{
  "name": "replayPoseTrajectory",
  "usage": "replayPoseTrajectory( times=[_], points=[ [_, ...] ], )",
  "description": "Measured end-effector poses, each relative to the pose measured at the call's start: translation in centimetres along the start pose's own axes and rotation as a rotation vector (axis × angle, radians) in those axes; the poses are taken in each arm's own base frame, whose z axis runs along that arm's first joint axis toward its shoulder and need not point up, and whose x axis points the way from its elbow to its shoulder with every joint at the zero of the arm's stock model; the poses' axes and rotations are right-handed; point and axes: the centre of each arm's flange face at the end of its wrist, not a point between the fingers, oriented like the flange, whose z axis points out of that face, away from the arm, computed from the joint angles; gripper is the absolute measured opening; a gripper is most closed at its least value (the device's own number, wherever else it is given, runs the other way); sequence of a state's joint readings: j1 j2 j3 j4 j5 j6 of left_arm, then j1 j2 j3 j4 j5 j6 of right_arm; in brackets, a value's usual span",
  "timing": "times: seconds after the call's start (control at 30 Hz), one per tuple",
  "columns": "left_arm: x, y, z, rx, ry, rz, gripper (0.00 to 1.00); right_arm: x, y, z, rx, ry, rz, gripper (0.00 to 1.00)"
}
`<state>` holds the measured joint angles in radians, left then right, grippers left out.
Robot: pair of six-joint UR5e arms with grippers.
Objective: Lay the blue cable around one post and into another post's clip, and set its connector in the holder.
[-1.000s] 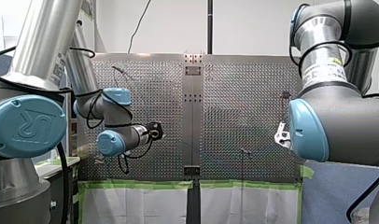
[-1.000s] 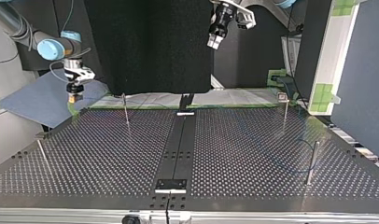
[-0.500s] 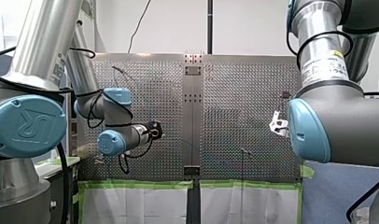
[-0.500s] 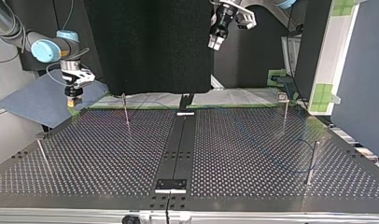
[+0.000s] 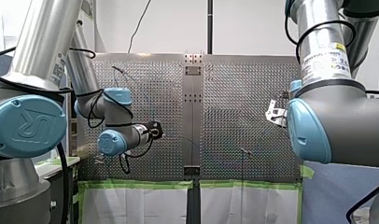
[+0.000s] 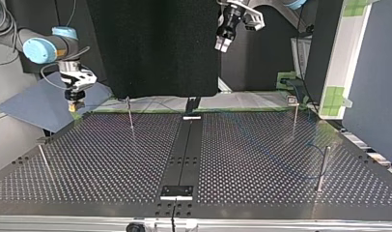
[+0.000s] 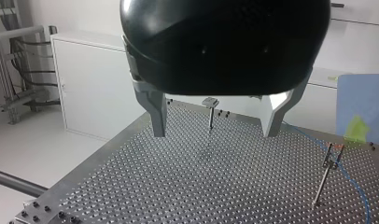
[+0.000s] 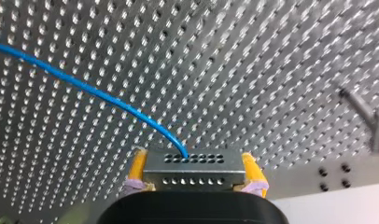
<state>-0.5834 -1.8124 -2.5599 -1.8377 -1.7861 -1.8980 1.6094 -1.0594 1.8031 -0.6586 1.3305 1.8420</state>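
Still clamped between the yellow pads (image 8: 138, 164) of my right pincer (image 8: 195, 176), the connector (image 8: 193, 161) trails the blue cable (image 8: 99, 95) away over the perforated tabletop (image 8: 271, 70). Over the past second that pincer has shifted up and left in the front view, clear of the arm's blue cap (image 5: 309, 130). In the top view it has crept left and now hangs at the upper left, near the tabletop's far corner. Beyond, my left pincer (image 7: 214, 128) has not moved: its metal fingers (image 7: 157, 112) stand apart, holding nothing, high and well away from a clip-topped post (image 7: 209, 109). The cable runs just beside another post (image 7: 324, 175), looped round none that shows. By the look of it, the carry has only begun; routing, clipping and seating the connector all remain.
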Motion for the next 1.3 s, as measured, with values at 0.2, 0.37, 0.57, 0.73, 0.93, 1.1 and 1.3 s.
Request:
replayPoseTrajectory(
  times=[0.2, 0.37, 0.57, 0.73, 0.93, 1.1, 1.3],
  points=[
    [0.0, 0.0, 0.1, -0.001, 0.004, 0.000, 1.00, 2.3, -1.0, -0.7, 0.013, 0.001, 0.014, 0.00],
    [0.0, -0.1, 0.3, -0.002, 0.006, 0.000, 1.00, 4.7, -1.2, -0.8, 0.024, 0.050, 0.021, 0.00],
    [0.0, -0.1, 0.4, -0.004, 0.011, 0.002, 1.00, 8.5, -0.9, -0.8, 0.036, 0.140, 0.006, 0.00],
    [0.0, -0.1, 0.6, -0.006, 0.017, 0.003, 1.00, 12.5, -1.0, -0.8, 0.057, 0.212, -0.023, 0.00],
    [-0.1, -0.2, 0.9, -0.007, 0.019, 0.004, 1.00, 14.9, -0.5, -0.5, 0.076, 0.244, -0.055, 0.00],
    [-0.1, -0.3, 1.2, -0.006, 0.018, 0.003, 1.00, 15.0, 0.9, -0.4, 0.064, 0.244, -0.065, 0.00],
    [-0.1, -0.3, 1.2, -0.007, 0.023, 0.004, 1.00, 14.2, 2.6, 0.1, 0.062, 0.220, -0.065, 0.00]
  ],
)
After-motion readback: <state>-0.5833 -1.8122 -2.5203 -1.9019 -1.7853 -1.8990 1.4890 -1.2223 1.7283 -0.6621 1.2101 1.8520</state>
